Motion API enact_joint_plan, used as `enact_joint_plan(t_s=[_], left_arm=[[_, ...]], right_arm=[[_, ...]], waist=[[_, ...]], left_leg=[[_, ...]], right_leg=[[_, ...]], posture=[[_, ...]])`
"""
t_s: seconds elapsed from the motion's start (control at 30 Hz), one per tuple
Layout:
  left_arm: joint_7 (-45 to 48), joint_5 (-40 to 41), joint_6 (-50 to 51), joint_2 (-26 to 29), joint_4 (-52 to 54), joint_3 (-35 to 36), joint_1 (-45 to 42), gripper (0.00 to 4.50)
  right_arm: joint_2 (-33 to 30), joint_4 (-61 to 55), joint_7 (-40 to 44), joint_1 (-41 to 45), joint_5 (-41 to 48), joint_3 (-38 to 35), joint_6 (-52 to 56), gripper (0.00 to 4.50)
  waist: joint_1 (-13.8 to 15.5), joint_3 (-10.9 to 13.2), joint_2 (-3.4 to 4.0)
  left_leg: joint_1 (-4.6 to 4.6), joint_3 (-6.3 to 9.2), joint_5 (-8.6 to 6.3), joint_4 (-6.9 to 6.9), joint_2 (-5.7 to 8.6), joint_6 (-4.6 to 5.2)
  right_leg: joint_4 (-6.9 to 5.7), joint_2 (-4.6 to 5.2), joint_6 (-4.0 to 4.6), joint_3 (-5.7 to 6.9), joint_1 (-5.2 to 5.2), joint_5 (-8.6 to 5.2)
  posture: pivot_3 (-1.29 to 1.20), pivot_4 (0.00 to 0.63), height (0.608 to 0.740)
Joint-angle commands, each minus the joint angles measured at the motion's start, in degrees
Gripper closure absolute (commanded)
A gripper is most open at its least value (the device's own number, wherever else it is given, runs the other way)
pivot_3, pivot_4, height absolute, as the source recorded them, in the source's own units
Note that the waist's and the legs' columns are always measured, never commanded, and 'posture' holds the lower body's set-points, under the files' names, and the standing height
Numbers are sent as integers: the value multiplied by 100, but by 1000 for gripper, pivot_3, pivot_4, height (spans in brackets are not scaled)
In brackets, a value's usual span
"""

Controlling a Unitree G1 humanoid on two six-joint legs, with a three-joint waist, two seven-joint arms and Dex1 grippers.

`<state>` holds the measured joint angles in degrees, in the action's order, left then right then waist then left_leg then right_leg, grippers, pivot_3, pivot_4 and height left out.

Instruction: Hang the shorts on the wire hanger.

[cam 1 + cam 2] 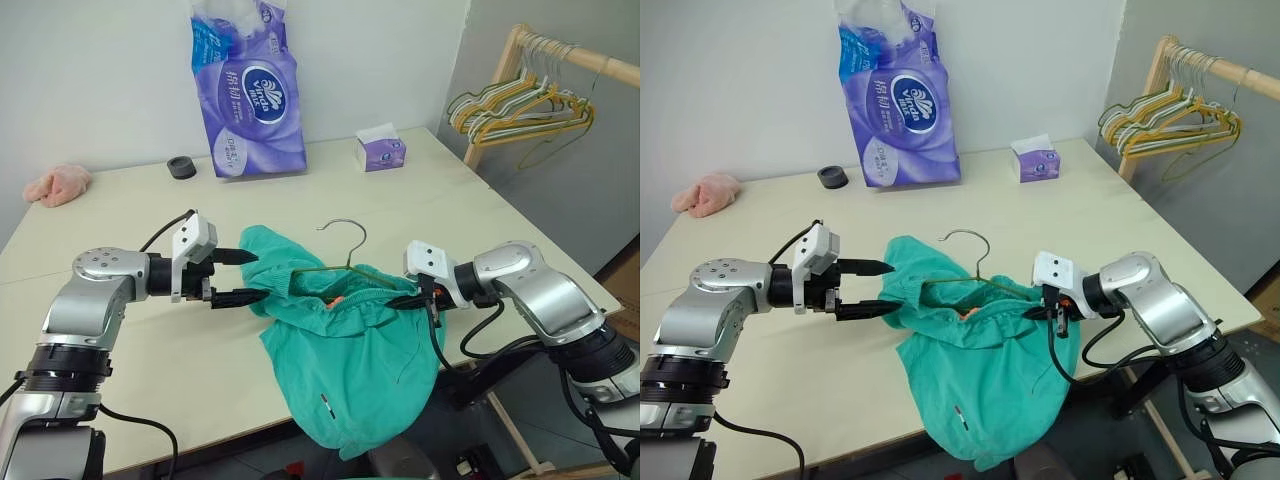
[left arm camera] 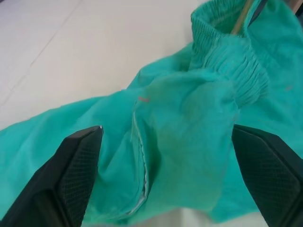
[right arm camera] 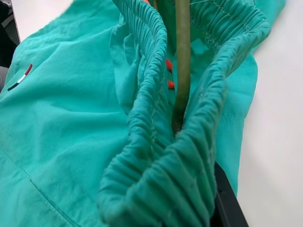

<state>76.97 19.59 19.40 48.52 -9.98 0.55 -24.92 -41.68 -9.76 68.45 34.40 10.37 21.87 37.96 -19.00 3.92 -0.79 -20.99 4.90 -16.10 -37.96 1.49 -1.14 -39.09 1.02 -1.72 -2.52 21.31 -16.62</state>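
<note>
Beside shorts [image 1: 345, 350], left hand [image 1: 243, 277] wide open, right hand [image 1: 418, 298] pinching waistband

I see the wire hanger's hook and most of both its arms; the rest is buried in the shorts [image 1: 350, 350] beside my right gripper [image 1: 425, 298], whose fingertips the waistband hides.

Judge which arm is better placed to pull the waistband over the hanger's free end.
Left, probably. The left gripper is open with the shorts bunched between its fingers, ready to close. The right gripper is shut on the waistband at the wire hanger, steadying that end.
</note>
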Motion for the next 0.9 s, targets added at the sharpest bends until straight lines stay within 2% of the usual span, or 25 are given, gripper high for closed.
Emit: enact_joint_plan(t_s=[0.03,0.33,0.6,0.7,0.77,0.9], left_arm=[[-32,-203,-405,73,-63,-1,-78,39],[-345,-515,-1020,-143,-281,-31,-33,39],[-117,-512,-1349,-133,-211,-99,112,39],[87,-341,-1107,-17,-97,-38,134,39],[414,75,-550,154,195,62,247,39],[426,595,342,207,488,233,288,39]], right_arm=[[-71,-218,87,63,137,-202,-97,4500],[-237,-478,146,-52,411,-414,130,4500],[-324,-579,151,-86,553,-473,265,4500],[-382,-578,156,-112,583,-502,252,4500],[-353,-534,94,-132,608,-574,219,4500],[-273,-456,42,-150,641,-657,55,4500]], waist=[[4,0,0],[6,0,0],[-14,0,0],[-15,0,0],[-20,1,1],[-12,0,0]], left_leg=[[0,0,0,0,0,0],[0,-1,0,0,0,0],[-1,-2,0,1,0,0],[-1,-2,0,1,0,0],[-1,-2,0,1,0,0],[-1,-2,0,0,0,0]], right_leg=[[0,0,0,-1,0,0],[1,1,0,0,-1,0],[0,1,0,-1,1,0],[1,1,0,-1,1,0],[0,1,0,-1,1,0],[0,1,-1,0,0,-1]], posture=[[-361,18,740],[-366,19,740],[-372,19,740],[-375,20,740],[-376,20,740],[-375,18,740]])
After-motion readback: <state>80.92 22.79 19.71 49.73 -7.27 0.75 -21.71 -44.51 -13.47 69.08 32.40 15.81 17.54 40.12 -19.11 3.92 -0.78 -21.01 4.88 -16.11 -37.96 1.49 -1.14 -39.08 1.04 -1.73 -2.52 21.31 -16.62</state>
